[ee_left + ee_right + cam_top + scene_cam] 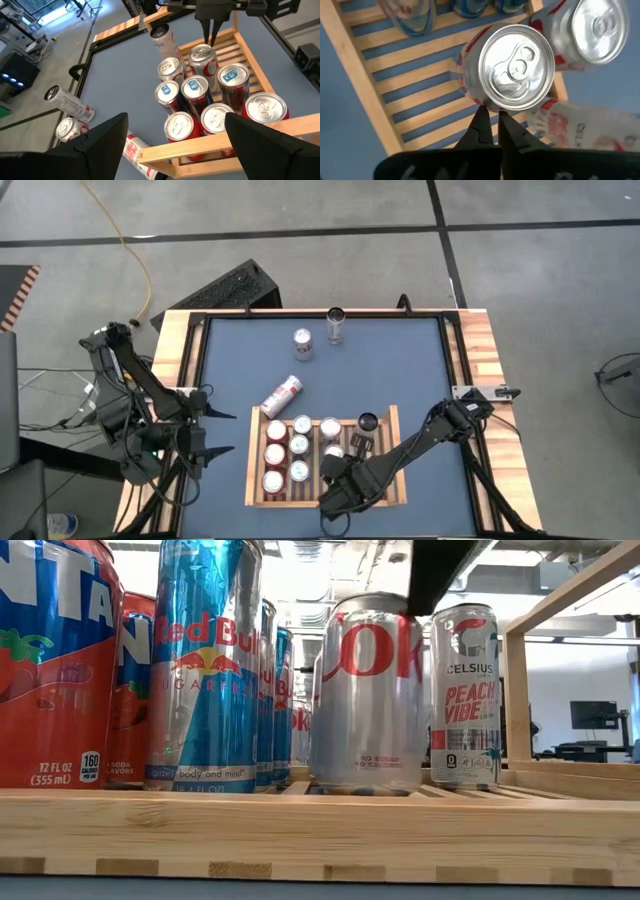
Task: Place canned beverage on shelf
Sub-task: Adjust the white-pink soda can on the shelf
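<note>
The Coke can stands upright on the shelf, and just above its top the right gripper hangs with its fingers pressed together, holding nothing. Other cans crowd the shelf beside it. Out on the blue desk, a can lies tipped over. The left gripper waits spread and empty by the shelf's left end.

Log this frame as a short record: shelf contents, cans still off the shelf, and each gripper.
shelf: holds upright cans, including a Diet Coke can
off shelf: two upright cans and one lying can on the blue tabletop
right gripper: fingers shut, empty, just above the Diet Coke can
left gripper: open, empty, beside the shelf
</note>
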`<action>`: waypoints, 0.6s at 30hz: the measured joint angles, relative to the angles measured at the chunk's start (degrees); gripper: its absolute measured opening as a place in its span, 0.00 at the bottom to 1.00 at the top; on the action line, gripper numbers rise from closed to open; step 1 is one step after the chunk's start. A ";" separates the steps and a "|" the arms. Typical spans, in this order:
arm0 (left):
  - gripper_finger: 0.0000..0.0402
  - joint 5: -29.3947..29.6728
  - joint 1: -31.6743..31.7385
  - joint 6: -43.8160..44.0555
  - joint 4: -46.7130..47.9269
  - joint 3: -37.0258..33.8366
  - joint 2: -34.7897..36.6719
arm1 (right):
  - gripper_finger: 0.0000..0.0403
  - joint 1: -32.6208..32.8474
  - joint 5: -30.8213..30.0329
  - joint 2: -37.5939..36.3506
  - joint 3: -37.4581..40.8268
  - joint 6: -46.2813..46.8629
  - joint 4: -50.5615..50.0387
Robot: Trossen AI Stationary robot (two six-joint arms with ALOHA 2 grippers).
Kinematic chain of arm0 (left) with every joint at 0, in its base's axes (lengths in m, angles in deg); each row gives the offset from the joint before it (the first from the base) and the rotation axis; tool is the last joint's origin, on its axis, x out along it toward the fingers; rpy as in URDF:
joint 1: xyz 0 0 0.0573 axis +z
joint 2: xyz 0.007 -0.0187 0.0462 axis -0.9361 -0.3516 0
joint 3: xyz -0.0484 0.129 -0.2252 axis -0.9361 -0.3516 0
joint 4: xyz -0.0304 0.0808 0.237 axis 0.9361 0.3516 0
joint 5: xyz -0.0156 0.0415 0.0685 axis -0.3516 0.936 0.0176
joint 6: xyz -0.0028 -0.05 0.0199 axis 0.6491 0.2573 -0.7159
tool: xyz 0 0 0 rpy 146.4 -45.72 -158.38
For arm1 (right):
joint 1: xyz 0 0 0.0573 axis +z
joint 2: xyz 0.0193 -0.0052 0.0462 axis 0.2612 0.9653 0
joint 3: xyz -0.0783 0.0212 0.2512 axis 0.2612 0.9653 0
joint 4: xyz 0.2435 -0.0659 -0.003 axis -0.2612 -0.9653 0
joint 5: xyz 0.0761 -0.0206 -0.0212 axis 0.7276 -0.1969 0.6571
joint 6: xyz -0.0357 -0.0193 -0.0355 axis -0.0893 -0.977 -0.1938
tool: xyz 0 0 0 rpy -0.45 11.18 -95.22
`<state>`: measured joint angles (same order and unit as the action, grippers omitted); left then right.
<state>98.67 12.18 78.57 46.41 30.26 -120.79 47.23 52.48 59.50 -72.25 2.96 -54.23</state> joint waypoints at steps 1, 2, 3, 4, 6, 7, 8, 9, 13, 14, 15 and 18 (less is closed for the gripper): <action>0.80 0.02 0.00 -0.12 0.00 0.01 -0.22 | 0.02 -0.25 0.00 0.00 0.00 -0.47 0.05; 0.80 0.04 0.00 -0.14 0.02 0.00 -0.44 | 0.01 -0.50 -0.01 0.01 0.00 -0.85 0.21; 0.80 0.03 0.00 -0.16 0.01 0.00 -0.61 | 0.01 -0.87 -0.01 0.32 -0.04 -1.25 0.74; 0.80 0.05 0.00 -0.17 0.00 0.00 -0.71 | 0.00 -1.19 -0.01 0.55 -0.09 -1.95 1.21; 0.80 0.20 0.00 -0.18 0.00 0.00 -0.69 | 0.00 -1.43 0.01 0.87 -0.02 -3.24 1.52; 0.80 0.30 0.00 -0.18 0.00 0.00 -0.69 | 0.00 -1.43 0.01 0.87 0.04 -3.53 1.73; 0.80 0.30 0.00 -0.18 -0.01 0.00 -0.69 | 0.00 -1.43 0.00 0.87 0.04 -3.93 2.30; 0.80 0.29 0.00 -0.18 0.00 0.00 -0.69 | 0.00 -1.43 -0.07 0.86 0.01 -4.24 3.01; 0.80 0.28 0.00 -0.13 -0.02 0.02 -0.69 | 0.00 -1.35 -1.13 0.85 -0.02 -5.66 3.35; 0.80 0.28 0.00 -0.13 -0.02 0.02 -0.69 | 0.00 -1.35 -1.08 0.85 -0.02 -5.52 2.70; 0.80 0.30 0.00 -0.15 -0.02 0.01 -0.69 | 0.00 -1.35 -0.98 0.85 -0.02 -5.18 2.09; 0.80 0.28 0.00 -0.16 -0.02 0.00 -0.69 | 0.00 -1.28 -0.21 0.85 -0.02 -4.84 1.50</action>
<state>98.95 12.18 78.42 46.39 30.26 -121.48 45.95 52.27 60.35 -72.27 -1.88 -52.74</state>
